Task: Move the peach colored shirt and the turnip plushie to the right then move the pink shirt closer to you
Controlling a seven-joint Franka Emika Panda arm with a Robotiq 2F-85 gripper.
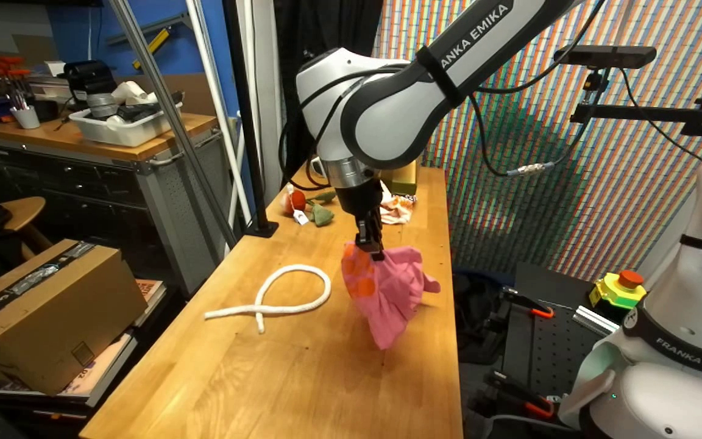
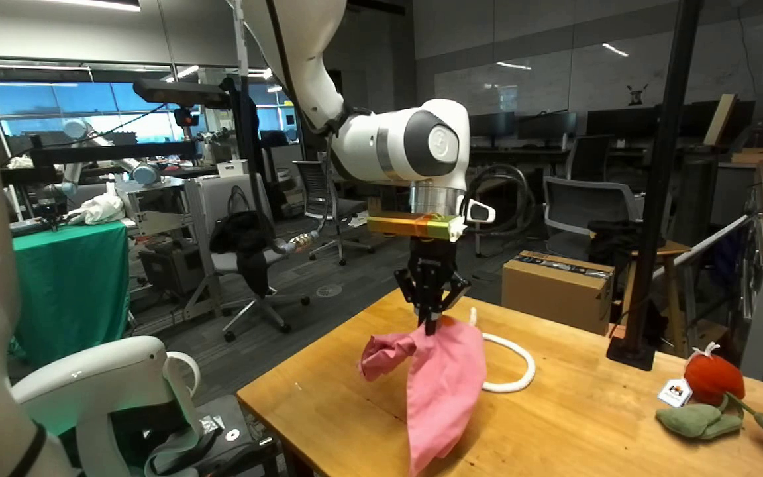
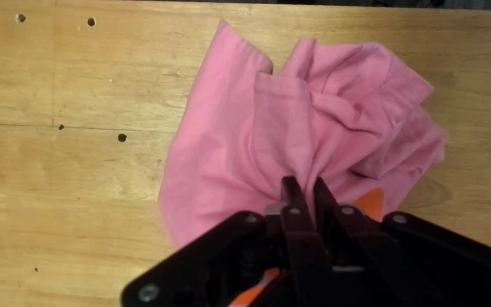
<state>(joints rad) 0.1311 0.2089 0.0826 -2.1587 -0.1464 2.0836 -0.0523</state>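
The arm (image 1: 381, 122) bends over the wooden surface (image 1: 265, 378), and its end effector (image 3: 305, 184) points down with its fingers almost together, a gathered pleat of the pink shirt (image 2: 444, 391) pinched in the thin gap between them. The rest of that shirt drapes below in loose folds above the surface, orange patches showing on one side; whether its lowest tip touches down, I can't tell. Near it lies the white rope (image 1: 290, 310), crossed over itself in a loop, and in an exterior view the shirt hides part of it. Farther along the surface, past the end effector and partly hidden by it, the peach shirt (image 1: 397, 210) sits crumpled. The plushie (image 2: 712, 379), round and red with green leaves and a white tag (image 2: 675, 393), lies near the foot of the black post (image 2: 661, 179) in both exterior views, well apart from the pink shirt. A few small holes (image 3: 122, 137) dot the surface beside the pink cloth. A cardboard box (image 1: 77, 323) stands off beyond the surface's edge
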